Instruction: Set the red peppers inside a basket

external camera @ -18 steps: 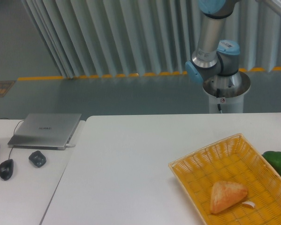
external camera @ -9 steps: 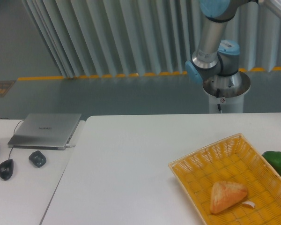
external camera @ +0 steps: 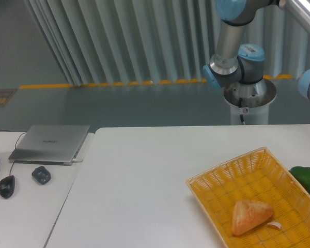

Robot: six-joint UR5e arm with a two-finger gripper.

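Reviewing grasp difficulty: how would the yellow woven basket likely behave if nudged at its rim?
The shallow yellow woven basket looks light, so it would probably slide on the smooth white table. Its flared lattice sides may flex slightly. The tan bread piece inside would likely ride along.

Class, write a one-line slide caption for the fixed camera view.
UR5e arm raised behind a white table; yellow basket holds a bread piece, green pepper beside it.

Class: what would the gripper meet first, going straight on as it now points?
Cannot be told: the gripper is out of frame; only part of the arm shows, behind the table.
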